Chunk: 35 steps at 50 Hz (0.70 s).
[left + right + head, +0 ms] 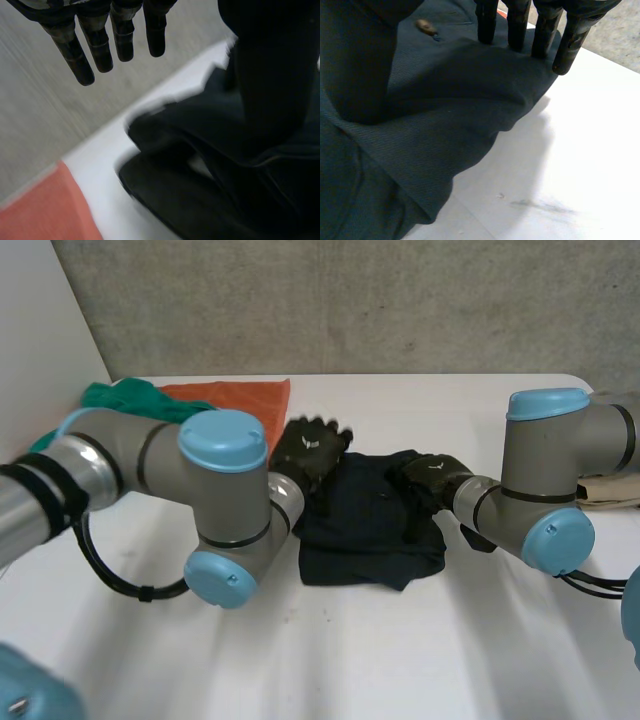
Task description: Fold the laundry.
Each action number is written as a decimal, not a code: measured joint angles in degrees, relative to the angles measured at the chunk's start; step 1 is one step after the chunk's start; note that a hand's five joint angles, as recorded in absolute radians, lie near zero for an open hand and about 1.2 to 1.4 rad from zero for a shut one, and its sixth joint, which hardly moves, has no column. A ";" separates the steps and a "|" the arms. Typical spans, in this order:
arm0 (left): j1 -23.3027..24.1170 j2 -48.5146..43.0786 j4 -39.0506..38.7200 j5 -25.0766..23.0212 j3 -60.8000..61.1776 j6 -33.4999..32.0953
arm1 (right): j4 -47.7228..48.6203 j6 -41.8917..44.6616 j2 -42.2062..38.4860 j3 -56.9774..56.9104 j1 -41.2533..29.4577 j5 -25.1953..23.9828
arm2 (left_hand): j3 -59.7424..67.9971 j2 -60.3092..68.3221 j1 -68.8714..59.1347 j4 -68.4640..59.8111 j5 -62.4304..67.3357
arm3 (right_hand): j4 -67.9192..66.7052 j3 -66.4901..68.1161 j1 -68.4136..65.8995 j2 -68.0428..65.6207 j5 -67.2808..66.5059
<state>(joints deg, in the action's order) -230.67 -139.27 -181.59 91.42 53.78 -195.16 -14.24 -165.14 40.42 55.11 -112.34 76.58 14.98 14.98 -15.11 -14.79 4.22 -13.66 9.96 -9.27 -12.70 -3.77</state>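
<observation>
Clock references take the far edge of the tabletop (330, 660) as 12 o'clock, as seen in the head view.

1. Task item. A dark navy garment (370, 525) lies crumpled near the centre of the tabletop, between the two arms. Its near edge is ragged, and one fold hangs out at about 5 o'clock.

2. Left hand (310, 450). It sits at the garment's 10 o'clock corner, just beside the cloth edge. In the left wrist view its fingers (100, 45) are straight and spread, pointing away over the tabletop. They are released and grasp nothing. The garment lies bunched below the palm.

3. Right hand (432, 476). It sits at the garment's 2 o'clock edge, on top of the cloth. In the right wrist view its fingers (517, 25) are straight, with their tips on a raised fold near the cloth's edge. The thumb (355, 65) rests on the cloth on the other side of that fold. The fingers are extended, not clenched. A small brown button (424, 25) shows on the fabric between the thumb and the fingers.

4. Other items. An orange cloth (240, 400) lies flat at 10 o'clock from the garment, just beyond the left hand. A green cloth (120, 398) is bunched against the orange cloth's 9 o'clock side. A beige item (610, 490) lies at the tabletop's 3 o'clock edge, partly hidden by the right arm.
</observation>
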 measured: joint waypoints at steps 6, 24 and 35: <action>-0.11 -4.50 4.87 0.42 -2.85 -0.14 | 1.30 0.07 0.41 0.80 -0.05 1.02 | 0.00 0.01 0.00 0.00 -0.03 | 0.00 0.00 0.00 0.00 0.00; -0.69 -6.01 4.72 1.55 -2.95 -5.43 | 4.76 3.92 -0.31 2.17 -0.63 2.39 | 0.06 0.09 0.00 -0.11 0.16 | 0.00 0.00 0.00 0.00 0.00; -1.92 -1.49 4.66 0.96 -2.23 -4.24 | 5.73 6.56 5.85 3.61 -1.19 3.90 | 0.10 0.09 -0.06 -0.11 0.16 | 0.00 0.00 0.00 0.00 0.00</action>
<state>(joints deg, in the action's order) -232.58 -140.77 -176.93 92.38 51.55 -199.40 -8.50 -158.58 46.27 58.71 -113.54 80.48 15.08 15.07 -15.18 -14.89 4.38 -13.66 9.96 -9.27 -12.70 -3.77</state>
